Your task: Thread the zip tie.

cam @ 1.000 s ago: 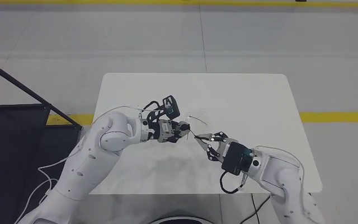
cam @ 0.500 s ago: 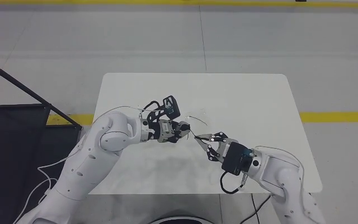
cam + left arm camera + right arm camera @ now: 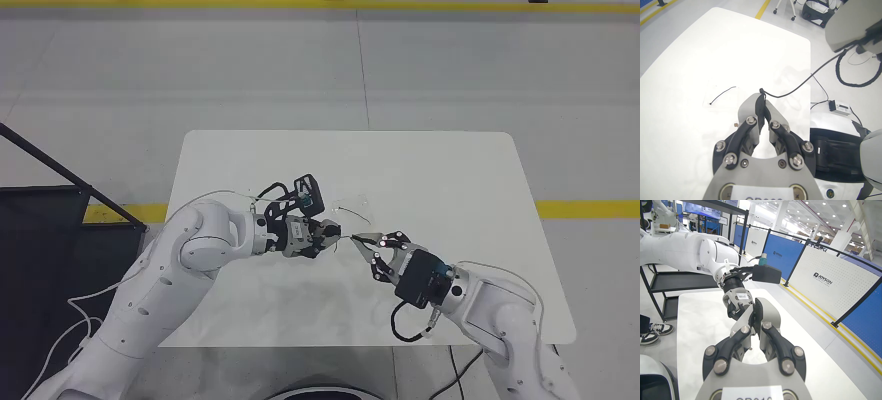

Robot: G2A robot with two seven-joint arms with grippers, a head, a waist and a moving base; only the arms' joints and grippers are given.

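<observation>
Above the middle of the white, round-cornered tabletop (image 3: 450, 170), the two arms met tip to tip. The left claw (image 3: 762, 100) was clamped on the thin black plastic zip tie (image 3: 778, 96) right behind its square head, which poked out past the fingertips. The strap bowed away toward the near right, and where its tip ended I could not tell. The right claw (image 3: 755, 306), just right of the left one, had its fingers pressed together, though whether the tail sat between them was hidden.

So, by my reading, the pick-up was done and the threading was not: no tail passed through the head, no loop was closed. Left to do, I judged: line the tail tip up with the slot and push it through. A spare black plastic tie (image 3: 720, 95) lay flat on the tabletop, a little farther off.

Against half a second earlier, the left wrist had rolled, its camera block showing a different face. The right claw had turned and edged a touch farther away, drawing level with the left claw.
</observation>
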